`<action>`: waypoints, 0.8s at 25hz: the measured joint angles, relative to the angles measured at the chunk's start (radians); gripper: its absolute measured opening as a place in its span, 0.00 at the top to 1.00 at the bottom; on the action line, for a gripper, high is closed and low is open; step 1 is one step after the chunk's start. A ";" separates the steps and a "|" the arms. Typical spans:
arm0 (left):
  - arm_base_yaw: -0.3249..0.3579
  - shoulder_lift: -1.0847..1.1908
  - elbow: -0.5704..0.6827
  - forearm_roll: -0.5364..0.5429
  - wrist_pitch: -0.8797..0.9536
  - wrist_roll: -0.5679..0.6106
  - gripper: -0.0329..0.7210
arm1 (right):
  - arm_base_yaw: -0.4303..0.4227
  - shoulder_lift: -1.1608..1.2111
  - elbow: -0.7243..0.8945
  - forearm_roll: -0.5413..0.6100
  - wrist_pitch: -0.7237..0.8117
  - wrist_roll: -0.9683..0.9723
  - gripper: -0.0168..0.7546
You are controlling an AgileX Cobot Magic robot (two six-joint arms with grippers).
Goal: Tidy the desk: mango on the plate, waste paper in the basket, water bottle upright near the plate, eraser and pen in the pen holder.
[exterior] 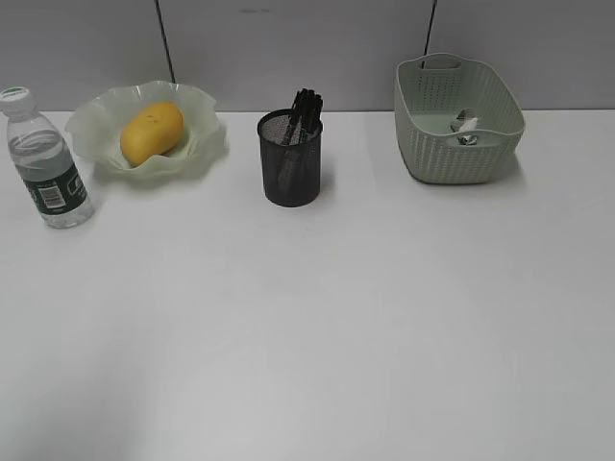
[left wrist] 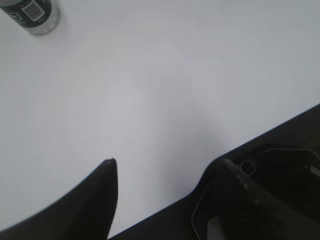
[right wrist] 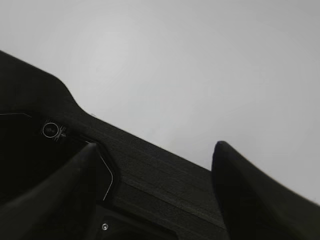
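Grey panelled wall (exterior: 307, 48) w/ dark vertical seams; soft even light.

water bottle (exterior: 45, 163) far left: dark green label with barcode, print too small to read. No other text.

1. The table (exterior: 317, 327) is showing a smooth, matt white top.
2. The plate (exterior: 197, 144) is looking like translucent pale green plastic, faintly glossy.
3. The mango (exterior: 152, 133) is showing smooth yellow-orange skin.
4. The water bottle (exterior: 46, 163) is gleaming as clear plastic.
5. The pen holder (exterior: 290, 168) is showing black wire mesh.
6. The basket (exterior: 452, 149) is looking like matt, woven-textured plastic.
7. The waste paper (exterior: 466, 125) is lying crumpled.
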State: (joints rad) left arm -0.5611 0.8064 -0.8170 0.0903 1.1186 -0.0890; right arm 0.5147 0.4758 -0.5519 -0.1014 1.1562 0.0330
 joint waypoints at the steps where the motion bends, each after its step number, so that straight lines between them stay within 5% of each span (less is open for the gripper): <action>1: 0.000 -0.088 0.036 -0.008 0.001 0.000 0.34 | 0.000 0.000 0.000 -0.001 0.002 -0.001 0.25; 11: 0.000 -0.588 0.223 -0.037 0.002 0.000 0.28 | 0.000 0.000 0.002 0.015 -0.004 -0.027 0.21; 20: 0.000 -0.642 0.290 -0.067 -0.043 0.000 0.28 | 0.000 0.000 0.031 0.062 -0.080 -0.033 0.21</action>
State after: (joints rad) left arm -0.5611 0.1642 -0.5275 0.0232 1.0758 -0.0890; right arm 0.5147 0.4758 -0.5208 -0.0395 1.0758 0.0000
